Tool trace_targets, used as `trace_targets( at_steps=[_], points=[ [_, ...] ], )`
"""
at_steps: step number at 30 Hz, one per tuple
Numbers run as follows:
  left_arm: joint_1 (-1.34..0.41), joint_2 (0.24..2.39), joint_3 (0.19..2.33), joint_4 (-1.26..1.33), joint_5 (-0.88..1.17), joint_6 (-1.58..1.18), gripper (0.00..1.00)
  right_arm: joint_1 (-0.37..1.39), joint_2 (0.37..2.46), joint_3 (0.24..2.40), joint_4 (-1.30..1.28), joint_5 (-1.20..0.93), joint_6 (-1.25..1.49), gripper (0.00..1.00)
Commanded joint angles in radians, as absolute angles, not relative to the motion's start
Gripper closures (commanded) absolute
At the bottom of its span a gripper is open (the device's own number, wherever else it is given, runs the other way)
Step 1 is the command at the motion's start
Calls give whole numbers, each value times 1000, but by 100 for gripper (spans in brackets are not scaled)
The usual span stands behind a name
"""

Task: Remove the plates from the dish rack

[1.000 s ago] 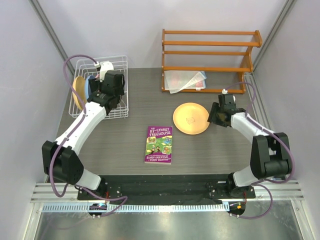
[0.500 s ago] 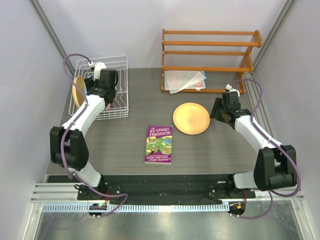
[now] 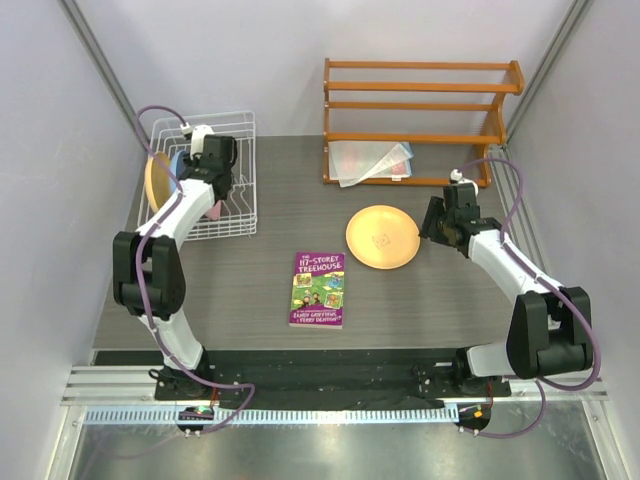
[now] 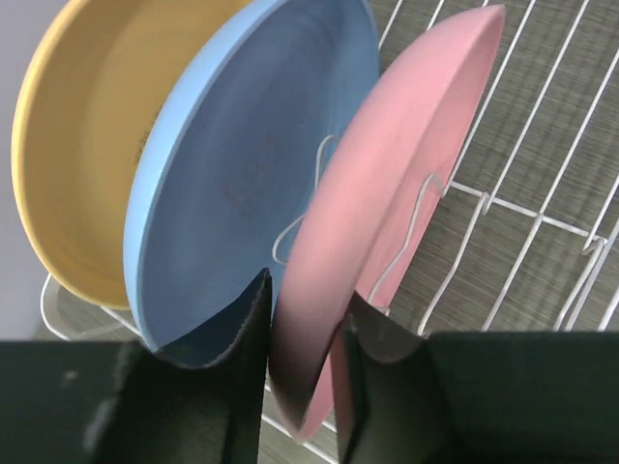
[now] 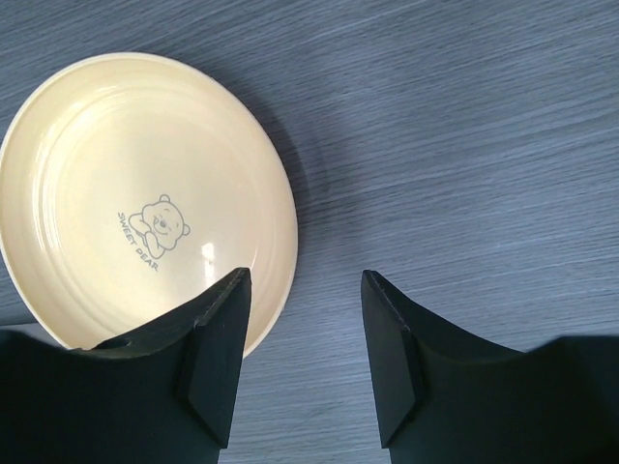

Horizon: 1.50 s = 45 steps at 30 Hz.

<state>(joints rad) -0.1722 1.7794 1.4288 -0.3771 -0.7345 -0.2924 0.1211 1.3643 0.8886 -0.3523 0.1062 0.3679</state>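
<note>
From above, the left gripper [image 3: 212, 172] reaches into the dish rack [image 3: 238, 128] at the far left of the table [image 3: 280, 200], and the right gripper [image 3: 433, 222] hovers just right of a yellow-orange plate [image 3: 382, 236] lying flat. The left wrist view shows its jaws narrow on the lower rim of the pink plate [image 4: 387, 193], a pad against each face, with the light blue plate [image 4: 232, 164] and second yellow-orange plate [image 4: 87, 164] on edge just left of them. The right wrist view shows those jaws apart and empty above bare table, the flat plate left of them.

three plates [image 4: 242, 184] in dish rack [image 3: 232, 200] | one plate [image 3: 382, 236] right of book [image 3: 318, 289]
</note>
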Motion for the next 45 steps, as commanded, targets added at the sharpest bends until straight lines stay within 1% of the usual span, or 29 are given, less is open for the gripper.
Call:
trace_targets(
  at_steps=[1,3,4,6,7,13,20,29,33,34,36,37,38,40,41,43,45],
  points=[
    [-164,1787,1496,-373,-729,-314,82,121,1382,914,-339,109,354,45],
    [-163,1786,1512,-390,-723,-318,87,121,1391,914,-334,101,356,45],
    [-163,1781,1514,-394,-723,-316,91,121,1394,914,-331,100,356,45],
    [-164,1778,1520,-402,-729,-314,95,121,1404,916,-328,92,354,45],
    [-163,1772,1522,-406,-739,-314,100,121,1408,914,-327,87,356,45],
    [-167,1743,1513,-408,-810,-298,100,121,1422,916,-324,72,354,45],
    [-210,1686,1513,-387,-959,-221,100,120,1420,919,-322,69,359,45],
    [-255,1574,1512,-406,-971,-202,100,121,1388,930,-324,64,353,44],
    [-304,1534,1525,-478,-887,-251,100,121,1358,940,-322,14,359,44],
    [-310,1517,1525,-494,-783,-271,100,123,1351,949,-318,-29,362,43],
    [-319,1503,1517,-537,-641,-368,100,135,1338,953,-279,-113,374,43],
    [-319,1494,1505,-537,-462,-397,100,147,1321,954,-259,-129,377,41],
    [-319,1482,1470,-523,-354,-438,100,158,1315,951,-238,-141,379,40],
    [-340,1471,1424,-456,-238,-485,100,190,1305,940,-172,-198,403,38],
    [-350,1471,1390,-431,-122,-504,100,196,1305,934,-144,-233,419,38],
    [-374,1491,1385,-408,-31,-543,100,218,1319,910,-45,-310,485,37],
    [-411,1520,1390,-407,43,-552,100,235,1336,908,29,-336,520,35]
  ],
)
